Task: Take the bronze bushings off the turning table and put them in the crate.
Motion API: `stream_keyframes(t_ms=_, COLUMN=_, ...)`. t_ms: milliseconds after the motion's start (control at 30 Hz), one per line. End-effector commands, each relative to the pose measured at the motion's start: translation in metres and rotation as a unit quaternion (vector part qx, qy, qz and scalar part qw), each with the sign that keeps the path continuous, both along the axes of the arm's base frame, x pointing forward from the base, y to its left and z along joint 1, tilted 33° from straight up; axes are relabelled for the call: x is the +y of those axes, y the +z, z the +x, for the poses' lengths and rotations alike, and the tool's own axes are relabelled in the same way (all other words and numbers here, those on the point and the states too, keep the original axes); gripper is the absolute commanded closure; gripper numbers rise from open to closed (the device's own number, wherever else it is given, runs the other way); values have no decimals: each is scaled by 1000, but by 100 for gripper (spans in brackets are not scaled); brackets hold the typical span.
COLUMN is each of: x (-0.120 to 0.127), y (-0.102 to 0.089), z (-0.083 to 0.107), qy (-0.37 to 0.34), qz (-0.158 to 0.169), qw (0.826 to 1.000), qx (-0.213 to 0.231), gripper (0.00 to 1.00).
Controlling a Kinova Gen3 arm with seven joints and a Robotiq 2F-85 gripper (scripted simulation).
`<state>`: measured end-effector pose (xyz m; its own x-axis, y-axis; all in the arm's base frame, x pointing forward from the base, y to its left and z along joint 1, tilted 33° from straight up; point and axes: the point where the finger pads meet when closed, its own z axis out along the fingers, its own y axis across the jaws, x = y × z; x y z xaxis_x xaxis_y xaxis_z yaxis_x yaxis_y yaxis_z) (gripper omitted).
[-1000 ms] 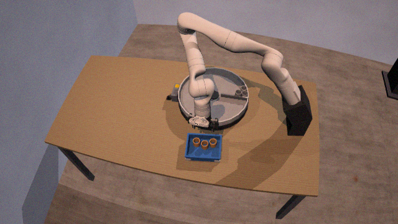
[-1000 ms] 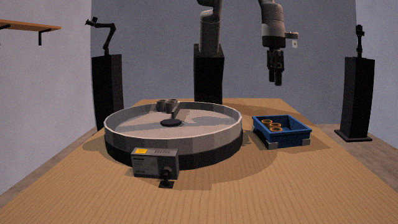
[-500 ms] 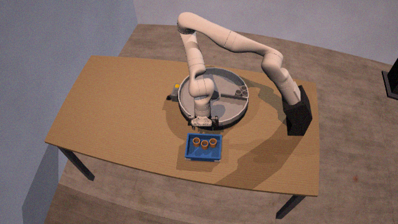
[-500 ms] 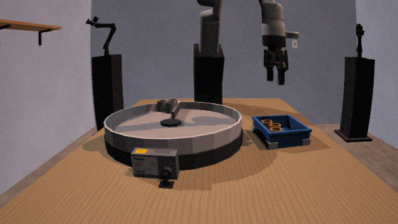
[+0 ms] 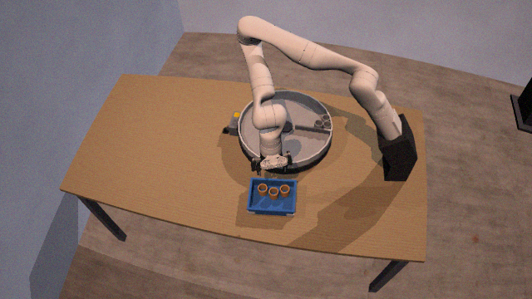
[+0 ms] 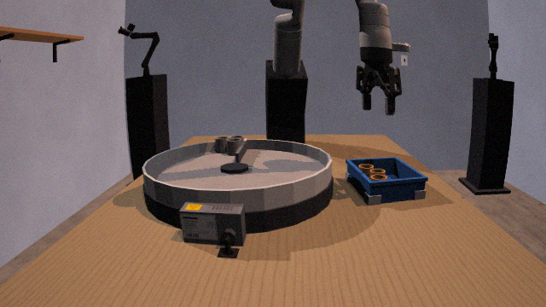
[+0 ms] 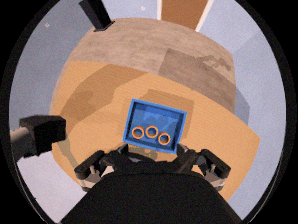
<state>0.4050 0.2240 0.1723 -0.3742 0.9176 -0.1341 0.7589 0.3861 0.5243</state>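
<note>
Three bronze bushings stand in a row inside the blue crate; they also show in the exterior view and in the wrist view. Three steel bushings sit together at the far rim of the grey turning table, also seen in the exterior view. My gripper is open and empty. It hangs high in the air above the near edge of the turning table and the crate, fingers pointing down.
A grey control box with a yellow label stands against the turning table's side. The arm's black base stands at the table's right edge. Black pillars with small black robot arms on top stand beyond the table.
</note>
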Motion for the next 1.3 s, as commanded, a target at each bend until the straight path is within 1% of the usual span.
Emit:
stream_keyframes(t_ms=0, x=0, y=1, z=0, qy=0, qz=0, qw=1000, qx=-1, gripper=0)
stream_keyframes(t_ms=33, x=0, y=1, z=0, qy=0, qz=0, qw=1000, qx=-1, gripper=0)
stream_keyframes(t_ms=200, x=1, y=3, z=-2, qy=100, qz=-63, qw=993, qx=-12, gripper=0)
stream_keyframes(t_ms=600, x=1, y=3, z=-2, qy=100, qz=-63, qw=993, qx=-12, gripper=0)
stream_keyframes(t_ms=767, x=1, y=5, z=-4, qy=198, qz=-126, qw=972, qx=-23, gripper=0)
stream_keyframes(t_ms=1167, x=1, y=5, z=-4, qy=198, qz=-126, qw=972, qx=-23, gripper=0)
stream_keyframes(t_ms=1267, x=2, y=6, z=-5, qy=256, qz=-162, qw=953, qx=-30, gripper=0)
